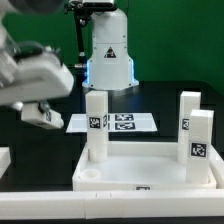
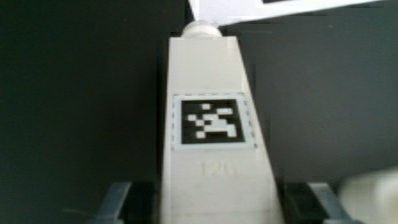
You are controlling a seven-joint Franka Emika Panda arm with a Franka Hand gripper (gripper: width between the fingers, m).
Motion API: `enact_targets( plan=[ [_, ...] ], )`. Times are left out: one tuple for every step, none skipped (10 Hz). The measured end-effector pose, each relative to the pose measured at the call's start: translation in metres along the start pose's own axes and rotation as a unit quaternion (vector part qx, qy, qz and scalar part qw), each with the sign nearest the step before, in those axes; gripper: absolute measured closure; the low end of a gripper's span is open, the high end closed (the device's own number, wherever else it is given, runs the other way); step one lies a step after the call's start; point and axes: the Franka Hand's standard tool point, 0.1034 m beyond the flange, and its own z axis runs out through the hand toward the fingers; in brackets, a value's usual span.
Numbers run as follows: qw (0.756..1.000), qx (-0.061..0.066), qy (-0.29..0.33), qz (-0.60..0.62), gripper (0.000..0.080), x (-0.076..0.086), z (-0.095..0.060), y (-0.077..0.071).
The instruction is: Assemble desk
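The desk top [image 1: 140, 184], a white rimmed tray, lies at the front of the exterior view. Three white legs stand upright in it: one [image 1: 97, 125] toward the exterior view's left, two [image 1: 188, 116] [image 1: 201, 138] toward its right. A round corner socket [image 1: 90, 175] shows at the front left corner. My gripper [image 1: 42, 114] hangs tilted above the table, to the left of the tray. In the wrist view a fourth leg [image 2: 217, 90] with a square tag runs out lengthwise between the fingers [image 2: 125, 200]. My gripper [image 2: 221, 205] is shut on it.
The marker board [image 1: 112, 122] lies flat behind the tray, and its corner [image 2: 294, 8] shows past the held leg's tip. The robot base [image 1: 108, 50] stands at the back centre. A white block [image 1: 4, 158] sits at the exterior view's left edge.
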Motion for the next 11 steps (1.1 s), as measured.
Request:
enact_targets(
  plan=[
    [0.999,-0.013,0.044,-0.011,0.0515,0.008,-0.016,-0.010],
    [0.997,-0.017,0.075,-0.011,0.0515,0.008,-0.012,-0.008],
    [0.994,-0.022,0.108,-0.007,0.0515,0.009,-0.011,-0.004],
    [0.990,-0.028,0.137,-0.005,0.0515,0.010,-0.012,-0.002],
    [0.986,-0.038,0.160,-0.007,0.0515,0.014,-0.017,-0.003],
    [0.974,-0.056,0.216,-0.025,0.0515,0.032,-0.041,-0.022],
    [0.957,-0.068,0.279,-0.039,0.0515,0.043,-0.061,-0.048],
    [0.943,-0.074,0.323,-0.044,0.0515,0.040,-0.064,-0.068],
    [0.932,-0.077,0.353,-0.024,0.0515,0.034,-0.056,-0.079],
    [0.919,-0.091,0.383,-0.017,0.0515,0.026,-0.042,-0.079],
    [0.915,-0.102,0.388,-0.028,0.0515,0.025,-0.040,-0.074]
  ],
)
